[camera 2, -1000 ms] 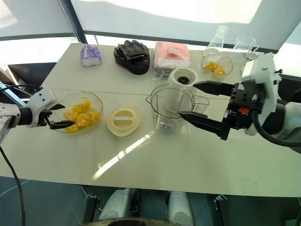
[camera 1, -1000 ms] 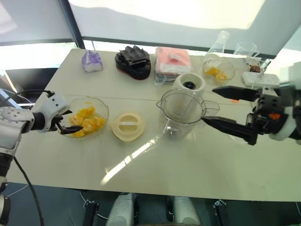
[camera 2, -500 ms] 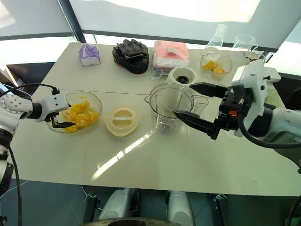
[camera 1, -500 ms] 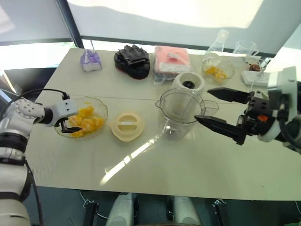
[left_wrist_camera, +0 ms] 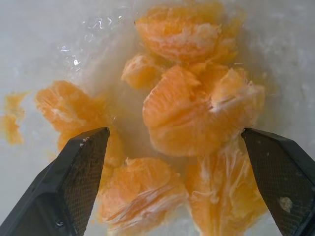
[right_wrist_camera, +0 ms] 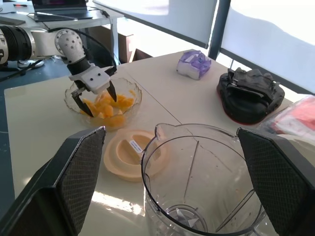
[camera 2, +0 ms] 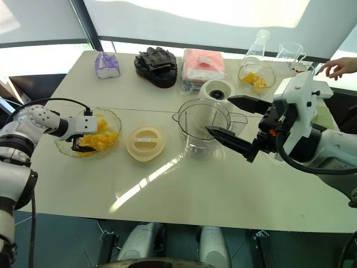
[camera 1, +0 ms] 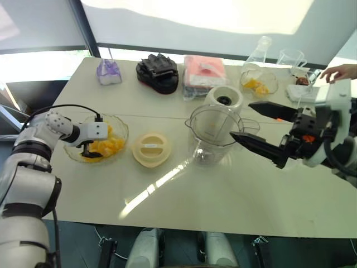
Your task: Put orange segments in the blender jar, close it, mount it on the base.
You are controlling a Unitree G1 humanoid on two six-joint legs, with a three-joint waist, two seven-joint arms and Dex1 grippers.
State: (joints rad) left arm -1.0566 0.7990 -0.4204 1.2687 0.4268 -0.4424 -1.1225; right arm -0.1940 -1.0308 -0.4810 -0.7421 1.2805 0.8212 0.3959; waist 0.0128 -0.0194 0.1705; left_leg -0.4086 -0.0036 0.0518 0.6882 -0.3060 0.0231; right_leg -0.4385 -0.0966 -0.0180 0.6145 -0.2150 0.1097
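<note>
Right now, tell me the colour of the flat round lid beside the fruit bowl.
Pale cream-yellow lid; it shows best in the left eye view.

A lab: glass flask [camera 1: 260, 49] and beaker [camera 1: 292, 58] on a long table [camera 1: 223, 201] beside window blinds [camera 1: 39, 25].

No text, brand or number is showing legibly. A small white label is sitting on the flat cream lid [camera 1: 150, 149], but whatever is printed there is too small to read.

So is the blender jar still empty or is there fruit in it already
Empty. The blender jar stands upright and lidless with only its blade at the bottom; the orange segments are in the glass bowl.
</note>
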